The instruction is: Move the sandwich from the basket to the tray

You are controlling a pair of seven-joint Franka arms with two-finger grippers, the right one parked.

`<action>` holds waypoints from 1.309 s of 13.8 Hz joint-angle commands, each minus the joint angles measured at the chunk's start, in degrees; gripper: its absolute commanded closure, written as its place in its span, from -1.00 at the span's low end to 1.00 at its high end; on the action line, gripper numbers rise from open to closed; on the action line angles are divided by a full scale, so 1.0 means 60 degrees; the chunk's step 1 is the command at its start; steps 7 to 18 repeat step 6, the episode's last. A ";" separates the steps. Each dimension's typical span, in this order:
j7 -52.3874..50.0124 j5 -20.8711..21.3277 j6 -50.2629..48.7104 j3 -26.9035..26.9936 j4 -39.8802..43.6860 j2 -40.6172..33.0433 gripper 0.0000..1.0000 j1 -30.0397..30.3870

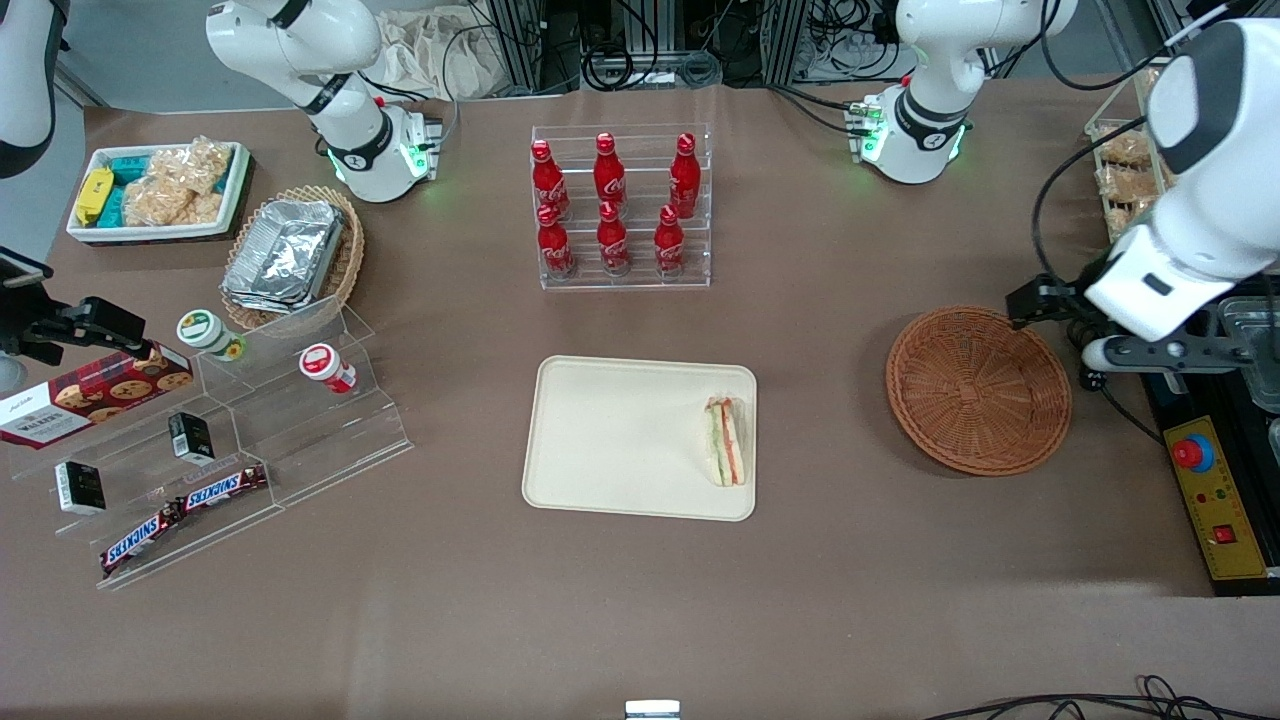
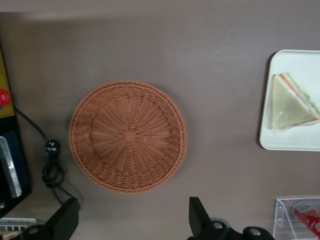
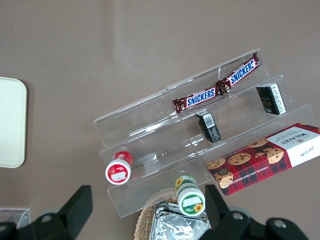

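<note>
The sandwich [image 1: 725, 441] stands on edge on the tray [image 1: 620, 440], close to the rim at the working arm's end, with its layered edge facing the front camera. The basket [image 1: 978, 389] sits empty on the brown surface [image 1: 640, 600], well apart from the tray. By this layout the transfer looks done.

The gripper [image 2: 134, 220] hangs high above the surface beside the basket, jaws spread wide and holding nothing (the wrist view shows only bare surface between the two fingers [image 2: 199, 215]).

What is left, as I judge it, is to retire the arm cleanly. Lifting or holding height and moving away from the tray would keep the jaws from passing low over the sandwich, which sits near enough to the rim that a nudge could push it off. The cable [image 2: 51, 170] by the basket is another thing to steer clear of.
</note>
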 commanded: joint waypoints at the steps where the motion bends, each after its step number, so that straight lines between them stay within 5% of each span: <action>1: 0.0231 -0.0088 -0.0543 0.0225 0.0760 0.0418 -0.99 -0.0271; 5: 0.0245 0.0044 -0.1790 0.0151 0.2857 0.1841 -0.99 -0.0286; 18: 0.0245 0.0044 -0.1806 0.0137 0.2933 0.1901 -0.99 -0.0286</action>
